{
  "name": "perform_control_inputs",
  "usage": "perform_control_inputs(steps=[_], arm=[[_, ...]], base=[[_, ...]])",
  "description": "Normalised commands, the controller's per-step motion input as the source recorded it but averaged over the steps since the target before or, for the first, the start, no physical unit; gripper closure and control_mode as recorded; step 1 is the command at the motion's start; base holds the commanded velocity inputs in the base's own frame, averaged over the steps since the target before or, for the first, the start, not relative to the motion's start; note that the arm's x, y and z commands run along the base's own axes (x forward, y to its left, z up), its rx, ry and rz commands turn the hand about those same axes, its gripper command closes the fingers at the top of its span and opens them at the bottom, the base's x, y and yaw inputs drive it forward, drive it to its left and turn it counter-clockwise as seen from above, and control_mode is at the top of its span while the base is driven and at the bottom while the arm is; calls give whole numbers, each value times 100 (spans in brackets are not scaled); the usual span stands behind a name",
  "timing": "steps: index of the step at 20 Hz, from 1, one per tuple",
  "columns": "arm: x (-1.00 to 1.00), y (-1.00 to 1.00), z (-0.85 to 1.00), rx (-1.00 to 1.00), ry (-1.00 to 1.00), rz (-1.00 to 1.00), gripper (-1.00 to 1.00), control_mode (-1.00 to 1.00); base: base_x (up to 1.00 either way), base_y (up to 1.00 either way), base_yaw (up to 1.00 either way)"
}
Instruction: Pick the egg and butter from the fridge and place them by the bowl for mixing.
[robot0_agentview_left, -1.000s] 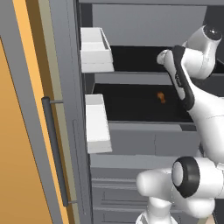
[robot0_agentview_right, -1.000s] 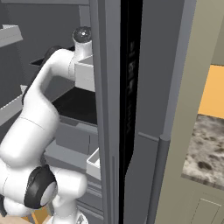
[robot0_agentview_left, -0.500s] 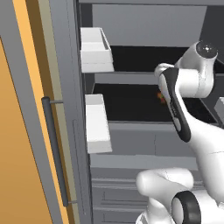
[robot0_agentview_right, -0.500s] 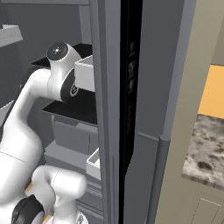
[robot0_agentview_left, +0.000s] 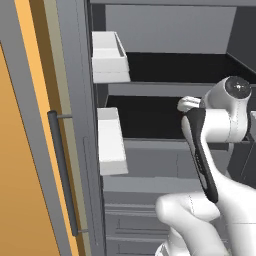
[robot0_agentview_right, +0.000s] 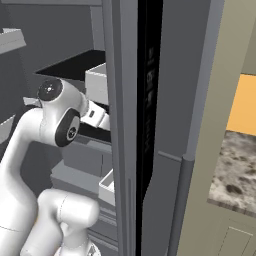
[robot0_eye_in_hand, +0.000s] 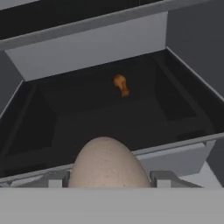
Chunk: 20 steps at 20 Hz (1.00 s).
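The egg (robot0_eye_in_hand: 108, 164), pale pinkish-brown and smooth, looms at the bottom of the hand view. My gripper (robot0_eye_in_hand: 109, 181) is shut on it, with a grey fingertip (robot0_eye_in_hand: 57, 180) showing at each side. The hand faces the open fridge (robot0_agentview_left: 165, 150), whose black shelf (robot0_eye_in_hand: 109, 122) lies just beyond the egg. In the left base view my white arm (robot0_agentview_left: 220, 120) bends in front of the middle shelf. In the right base view the arm's wrist (robot0_agentview_right: 92, 114) sits beside the fridge's door edge (robot0_agentview_right: 125, 125). The butter and the bowl are out of view.
A small orange lumpy item (robot0_eye_in_hand: 121, 84) lies at the back of the black shelf. Two white door bins (robot0_agentview_left: 107, 55) (robot0_agentview_left: 111, 142) hang on the open left door, which has a long dark handle (robot0_agentview_left: 62, 170). A speckled counter (robot0_agentview_right: 232, 175) lies to the right.
The arm has drawn back and down from the shelf with the egg in its grip. Its wrist now covers the orange item in the left base view.
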Motion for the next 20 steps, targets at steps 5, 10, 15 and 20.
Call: perform_control_inputs(steps=[5, 10, 15, 20], arm=[[-27, 4, -42, -8, 9, 0, 100, -100], [-2, 0, -3, 0, 0, 0, 100, 100], [0, 0, 0, 0, 0, 0, 100, 100], [0, 0, 0, 0, 0, 0, 100, 100]], base=[[0, 0, 0], [0, 0, 0], [-6, 2, 0], [-57, 0, 0]])
